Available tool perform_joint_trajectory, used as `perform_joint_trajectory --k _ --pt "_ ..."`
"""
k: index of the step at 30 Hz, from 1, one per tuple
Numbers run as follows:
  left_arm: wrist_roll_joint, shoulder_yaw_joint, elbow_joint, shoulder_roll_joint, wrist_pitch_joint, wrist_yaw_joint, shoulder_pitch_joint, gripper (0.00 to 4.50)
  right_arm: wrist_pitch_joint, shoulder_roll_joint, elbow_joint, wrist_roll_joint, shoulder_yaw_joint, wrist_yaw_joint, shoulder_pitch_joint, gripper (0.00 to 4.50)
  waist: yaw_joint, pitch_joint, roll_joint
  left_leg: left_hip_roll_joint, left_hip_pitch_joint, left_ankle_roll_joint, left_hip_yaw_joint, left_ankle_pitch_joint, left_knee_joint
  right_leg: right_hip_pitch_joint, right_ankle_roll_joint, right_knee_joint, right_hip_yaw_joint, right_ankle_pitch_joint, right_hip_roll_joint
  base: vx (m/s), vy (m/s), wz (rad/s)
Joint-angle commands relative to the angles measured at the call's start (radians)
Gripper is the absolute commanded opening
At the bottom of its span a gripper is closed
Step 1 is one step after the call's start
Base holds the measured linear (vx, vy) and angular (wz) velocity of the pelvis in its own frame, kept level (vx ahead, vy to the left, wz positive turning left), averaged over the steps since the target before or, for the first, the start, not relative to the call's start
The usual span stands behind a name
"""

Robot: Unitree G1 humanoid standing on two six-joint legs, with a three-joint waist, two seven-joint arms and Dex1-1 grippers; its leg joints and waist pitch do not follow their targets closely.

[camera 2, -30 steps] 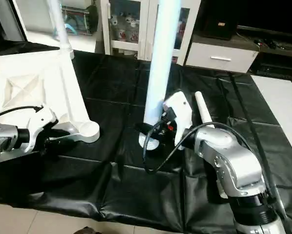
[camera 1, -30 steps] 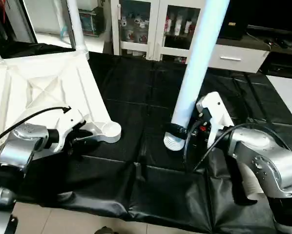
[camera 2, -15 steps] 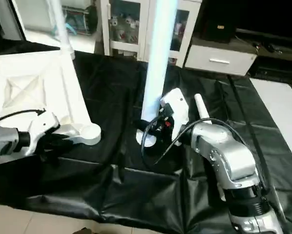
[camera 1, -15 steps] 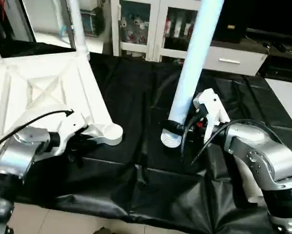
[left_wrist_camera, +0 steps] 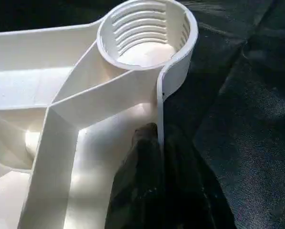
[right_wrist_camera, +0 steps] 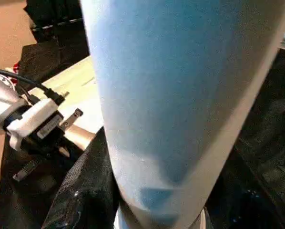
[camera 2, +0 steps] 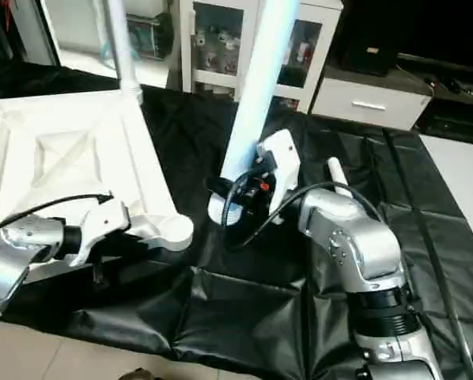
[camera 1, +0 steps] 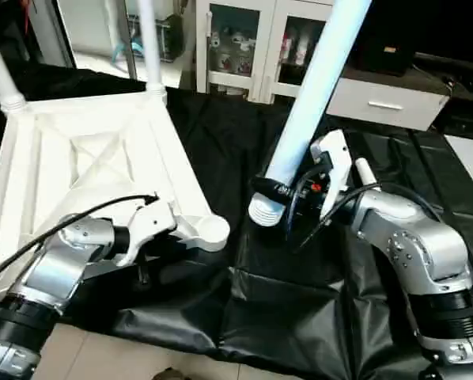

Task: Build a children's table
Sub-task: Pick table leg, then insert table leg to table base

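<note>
The children's table top (camera 1: 86,150) lies upside down, ribbed side up, on the left of the black-draped work table (camera 1: 300,317). Two white legs (camera 1: 149,47) stand in its far corners. The near right corner socket (left_wrist_camera: 145,33) is empty and threaded inside. My left gripper (left_wrist_camera: 157,136) is shut on the thin rim wall just left of that socket. My right gripper (camera 1: 278,190) is shut on a long white leg (camera 1: 315,79), which leans to the right. Its ribbed end (camera 1: 264,212) hangs just above the cloth, a little right of the socket.
Another white leg (camera 2: 335,170) lies on the cloth behind my right forearm. Glass-door cabinets (camera 1: 244,39) and a white drawer unit (camera 1: 379,103) stand beyond the work table's far edge. The cloth's front edge (camera 1: 181,340) runs close below both arms.
My left gripper has closed on the table top's rim by the socket. My right arm has carried the leg left, closer to the socket, and tilted it more. The camera has also shifted.
</note>
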Motion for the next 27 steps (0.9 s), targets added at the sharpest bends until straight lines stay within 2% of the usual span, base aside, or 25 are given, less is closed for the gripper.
perform_joint_trajectory --k 1,2,3,4,6,7,8,9,10,15,17,19,22,24,25,27 --pt "0.006 -0.079 -0.021 -0.030 0.007 -0.017 0.029 0.03 -0.002 -0.005 0.017 0.009 -0.008 0.005 -0.020 1.88 -0.004 -0.049 -0.005 0.081 0.029 -0.023 -0.037 -0.191 -0.079 0.015 -0.149 -0.089 0.059 -0.233 -0.110 0.000 0.000 0.00" --pt "0.021 -0.080 -0.020 -0.031 -0.001 -0.001 0.026 0.03 -0.002 -0.005 0.022 0.008 -0.005 0.005 -0.022 1.88 -0.002 -0.048 -0.011 0.080 0.029 -0.021 -0.036 -0.188 -0.079 0.015 -0.146 -0.090 0.059 -0.233 -0.111 0.000 0.000 0.00" --pt "0.035 -0.077 -0.015 -0.033 -0.010 0.019 0.024 0.03 0.000 -0.004 0.023 0.009 -0.004 0.006 -0.024 1.88 -0.002 -0.048 -0.011 0.080 0.029 -0.021 -0.036 -0.188 -0.079 0.015 -0.146 -0.090 0.059 -0.233 -0.111 0.000 0.000 0.00" --pt "0.049 -0.069 -0.006 -0.036 -0.021 0.046 0.022 0.46 0.004 -0.004 0.021 0.011 -0.002 0.008 -0.024 1.88 0.002 -0.048 -0.009 0.080 0.030 -0.020 -0.036 -0.190 -0.078 0.013 -0.141 -0.091 0.059 -0.241 -0.113 0.000 0.000 0.00" --pt "0.031 -0.041 -0.003 -0.039 0.009 0.058 0.027 0.58 0.008 -0.005 0.013 0.013 0.003 0.012 -0.022 1.88 0.004 -0.046 -0.014 0.080 0.029 -0.022 -0.035 -0.198 -0.079 0.013 -0.131 -0.092 0.058 -0.258 -0.113 0.000 0.000 0.00" --pt "0.027 -0.037 -0.007 -0.038 0.017 0.058 0.030 0.58 0.009 -0.005 0.010 0.013 0.004 0.012 -0.021 1.88 0.006 -0.046 -0.013 0.079 0.029 -0.024 -0.035 -0.204 -0.079 0.013 -0.129 -0.093 0.059 -0.269 -0.115 0.000 0.000 0.00" --pt "0.011 -0.014 -0.035 -0.030 0.034 0.060 0.050 0.58 0.009 -0.006 0.005 0.008 0.010 0.015 -0.017 1.88 0.009 -0.047 -0.006 0.082 0.030 -0.036 -0.038 -0.222 -0.081 0.011 -0.127 -0.093 0.059 -0.284 -0.117 0.000 0.000 0.00" --pt "0.009 -0.008 -0.040 -0.030 0.036 0.063 0.053 0.87 0.009 -0.007 0.003 0.008 0.011 0.015 -0.016 1.88 0.008 -0.046 -0.008 0.082 0.030 -0.041 -0.039 -0.230 -0.083 0.011 -0.126 -0.094 0.058 -0.288 -0.116 0.000 0.000 0.00" --pt "0.004 0.007 -0.051 -0.027 0.036 0.073 0.063 0.96 0.011 -0.007 -0.002 0.007 0.011 0.015 -0.013 1.88 0.008 -0.047 -0.008 0.083 0.030 -0.051 -0.040 -0.246 -0.085 0.011 -0.126 -0.094 0.058 -0.284 -0.115 0.000 0.000 0.00" --pt "0.002 0.017 -0.057 0.003 0.047 0.055 0.077 0.97 0.011 -0.010 -0.008 0.008 0.009 0.014 -0.008 1.88 0.005 -0.049 -0.013 0.079 0.028 -0.057 -0.040 -0.233 -0.085 0.015 -0.132 -0.088 0.058 -0.219 -0.111 0.000 0.000 0.00" --pt "0.004 0.018 -0.046 0.015 0.046 0.044 0.079 0.97 0.013 -0.013 -0.014 0.011 0.007 0.013 -0.005 1.88 0.001 -0.050 -0.007 0.079 0.027 -0.056 -0.039 -0.225 -0.084 0.016 -0.137 -0.087 0.059 -0.198 -0.111 0.000 0.000 0.00" --pt "0.006 0.012 -0.042 0.031 0.051 0.024 0.083 0.97 0.014 -0.017 -0.018 0.011 0.004 0.012 -0.002 1.88 -0.004 -0.050 -0.008 0.078 0.026 -0.053 -0.040 -0.223 -0.084 0.018 -0.139 -0.087 0.058 -0.197 -0.111 0.000 0.000 0.00" --pt "0.010 0.003 -0.037 0.048 0.056 0.006 0.081 0.97 0.012 -0.022 -0.019 0.008 -0.001 0.010 0.001 1.88 -0.013 -0.049 -0.001 0.079 0.026 -0.061 -0.042 -0.244 -0.087 0.018 -0.141 -0.088 0.057 -0.210 -0.109 0.000 0.000 0.00" --pt "0.014 -0.001 -0.023 0.055 0.056 0.001 0.069 0.97 0.011 -0.020 -0.020 0.007 -0.002 0.008 0.002 1.88 -0.016 -0.048 -0.002 0.079 0.027 -0.063 -0.043 -0.256 -0.086 0.017 -0.146 -0.090 0.057 -0.225 -0.111 0.000 0.000 0.00" --pt "0.014 -0.001 -0.022 0.056 0.056 0.000 0.067 0.78 0.010 -0.020 -0.020 0.007 -0.003 0.008 0.001 1.88 -0.017 -0.048 -0.001 0.079 0.028 -0.063 -0.042 -0.259 -0.086 0.016 -0.146 -0.091 0.058 -0.231 -0.111 0.000 0.000 0.00" --pt "0.014 -0.005 -0.005 0.061 0.063 -0.004 0.048 0.60 0.007 -0.018 -0.017 0.007 -0.004 0.007 -0.001 1.88 -0.019 -0.047 0.008 0.079 0.029 -0.069 -0.045 -0.281 -0.087 0.016 -0.151 -0.092 0.058 -0.243 -0.112 0.000 0.000 0.00"
